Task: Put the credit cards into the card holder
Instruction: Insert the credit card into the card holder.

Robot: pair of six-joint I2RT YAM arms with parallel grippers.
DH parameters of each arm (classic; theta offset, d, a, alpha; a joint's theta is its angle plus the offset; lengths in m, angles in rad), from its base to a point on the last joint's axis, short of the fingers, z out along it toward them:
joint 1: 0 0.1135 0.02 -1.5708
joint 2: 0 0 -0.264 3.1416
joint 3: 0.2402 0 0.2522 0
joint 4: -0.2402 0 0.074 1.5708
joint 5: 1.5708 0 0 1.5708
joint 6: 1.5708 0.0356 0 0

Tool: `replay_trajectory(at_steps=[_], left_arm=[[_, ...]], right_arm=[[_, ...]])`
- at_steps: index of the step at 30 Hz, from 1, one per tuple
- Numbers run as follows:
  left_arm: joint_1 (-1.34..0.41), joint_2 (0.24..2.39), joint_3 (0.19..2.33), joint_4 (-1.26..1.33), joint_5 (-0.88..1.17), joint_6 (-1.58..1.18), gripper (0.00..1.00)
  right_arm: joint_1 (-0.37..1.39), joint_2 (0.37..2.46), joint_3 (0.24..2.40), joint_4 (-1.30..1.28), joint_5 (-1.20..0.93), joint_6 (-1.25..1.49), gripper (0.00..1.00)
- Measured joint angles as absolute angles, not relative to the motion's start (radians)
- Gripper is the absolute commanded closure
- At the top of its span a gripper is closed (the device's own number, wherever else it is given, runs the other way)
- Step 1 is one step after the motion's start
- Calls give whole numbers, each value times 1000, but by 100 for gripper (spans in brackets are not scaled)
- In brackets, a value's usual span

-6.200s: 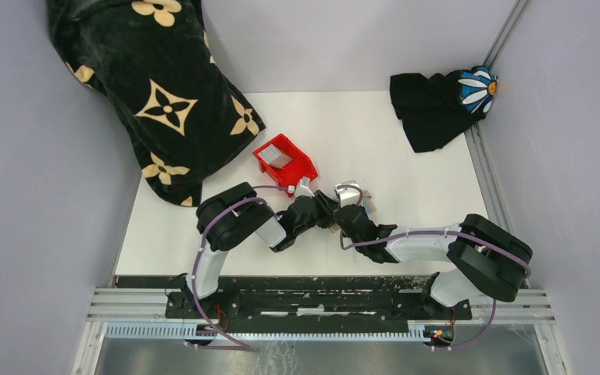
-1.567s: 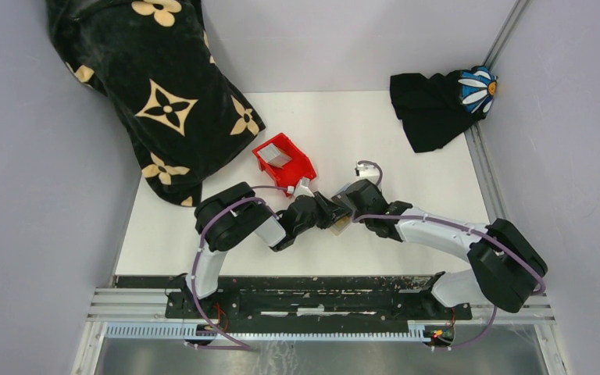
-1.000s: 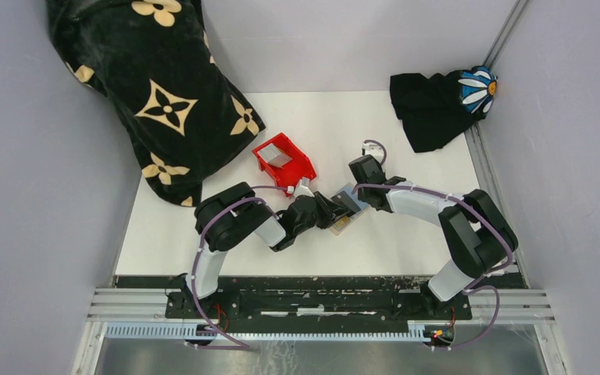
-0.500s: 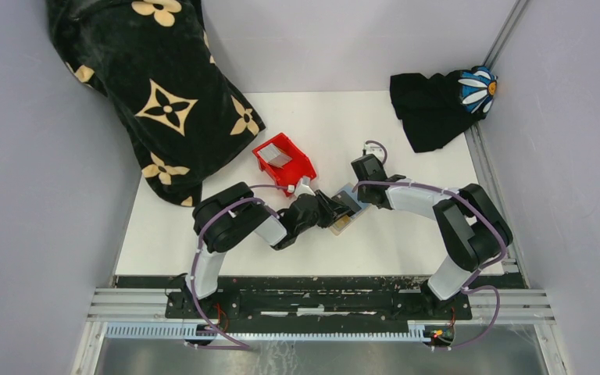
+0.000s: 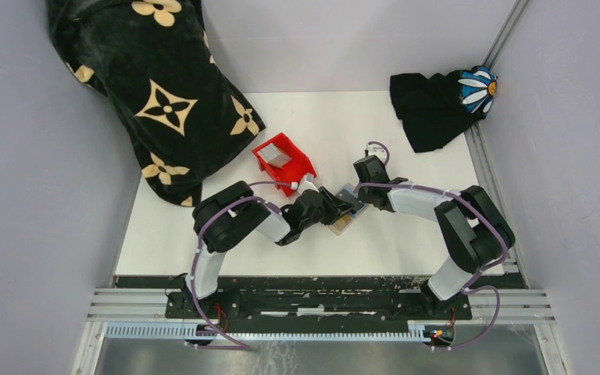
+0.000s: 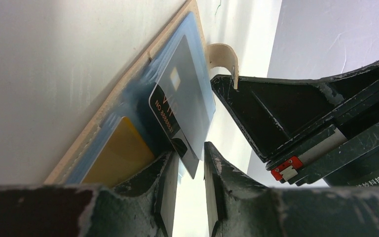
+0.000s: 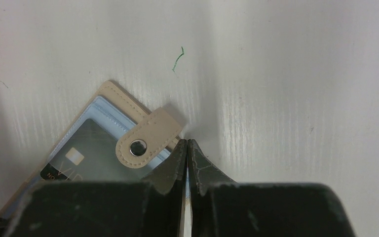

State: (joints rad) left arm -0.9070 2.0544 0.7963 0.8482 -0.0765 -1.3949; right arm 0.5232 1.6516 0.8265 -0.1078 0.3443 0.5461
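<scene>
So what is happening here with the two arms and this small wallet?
The robot is sliding a grey card into the tan card holder, which lies open on the white table. The left gripper sits at the card's near corner with its fingers slightly apart, and the card is already partly in a clear slot. The right gripper, shut, has its tip at the holder's edge beside the snap tab, seemingly to steady it.

The white surface (image 5: 406, 156) carries the open tan card holder (image 5: 344, 223) mid-way. A red bin (image 5: 283, 162) sits just behind it. A gold-flowered black fabric (image 5: 156, 86) and a daisy-marked black cloth (image 5: 436, 105) seemingly rest at the far corners.
</scene>
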Motion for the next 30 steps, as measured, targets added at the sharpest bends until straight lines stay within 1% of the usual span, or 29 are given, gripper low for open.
replay_trajectory(at_steps=[16,30], left_arm=[[-909,2081,884,774,-67,-1394,64],[-899,2014,791,779,-75,-1356,62]], right_arm=[[535,1631,810,-99,332,556,92],[553,1615,810,-136,299,556,92]])
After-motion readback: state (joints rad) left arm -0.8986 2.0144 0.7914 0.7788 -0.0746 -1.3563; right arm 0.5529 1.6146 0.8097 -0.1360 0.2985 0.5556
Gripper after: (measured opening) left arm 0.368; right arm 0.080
